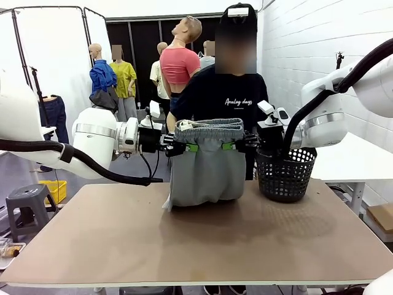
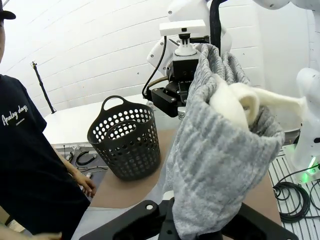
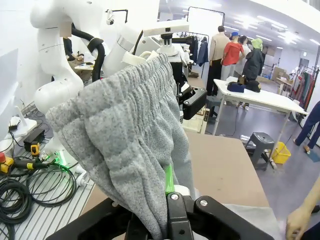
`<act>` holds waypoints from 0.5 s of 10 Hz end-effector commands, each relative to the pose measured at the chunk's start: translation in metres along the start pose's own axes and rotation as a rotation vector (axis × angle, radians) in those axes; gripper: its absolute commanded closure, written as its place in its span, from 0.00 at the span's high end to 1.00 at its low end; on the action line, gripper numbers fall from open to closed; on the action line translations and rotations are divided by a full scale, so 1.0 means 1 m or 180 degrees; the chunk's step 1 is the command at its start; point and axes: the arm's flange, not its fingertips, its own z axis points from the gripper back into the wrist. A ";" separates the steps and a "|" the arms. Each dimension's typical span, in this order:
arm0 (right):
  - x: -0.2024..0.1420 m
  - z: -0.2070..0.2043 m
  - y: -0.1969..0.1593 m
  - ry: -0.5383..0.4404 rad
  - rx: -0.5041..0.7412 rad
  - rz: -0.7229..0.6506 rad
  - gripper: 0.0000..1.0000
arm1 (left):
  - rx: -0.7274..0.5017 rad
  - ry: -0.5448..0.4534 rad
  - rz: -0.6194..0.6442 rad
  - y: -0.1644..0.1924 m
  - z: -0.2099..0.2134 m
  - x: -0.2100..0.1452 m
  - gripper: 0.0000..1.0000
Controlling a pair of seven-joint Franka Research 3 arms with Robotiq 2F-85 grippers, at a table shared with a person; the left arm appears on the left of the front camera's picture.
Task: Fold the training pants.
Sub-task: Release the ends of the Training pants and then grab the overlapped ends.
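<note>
— Above the counter (image 1: 184, 246), between the two arms, the training pants (image 1: 206, 169) are held up by the waistband. Is the lower end lifted as well?
— No, the lower end is laid on the counter, where the cloth is bunched. The gathered waistband is stretched level.
— How is the left hand (image 1: 191, 147) seen?
— It is closed on one side of the waistband; grey cloth is pinched between its green pads.
— And the right hand (image 1: 229, 145)?
— It is closed on the other side of the waistband.
— What is placed nearby?
— A black mesh basket (image 1: 285, 178) is stood on the counter just beside the pants, at the right arm's side. A person (image 1: 224, 98) in a dark shirt is seen behind the pants.
</note>
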 end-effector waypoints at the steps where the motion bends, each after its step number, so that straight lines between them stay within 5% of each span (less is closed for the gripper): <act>1: 0.001 0.000 0.001 -0.0036 0.0029 0.0041 0.00 | 0.0068 -0.0053 -0.0040 -0.004 -0.001 0.001 0.00; 5: 0.001 0.000 0.001 -0.0036 0.0029 0.0041 0.00 | 0.0068 -0.0053 -0.0040 -0.004 -0.001 0.001 0.00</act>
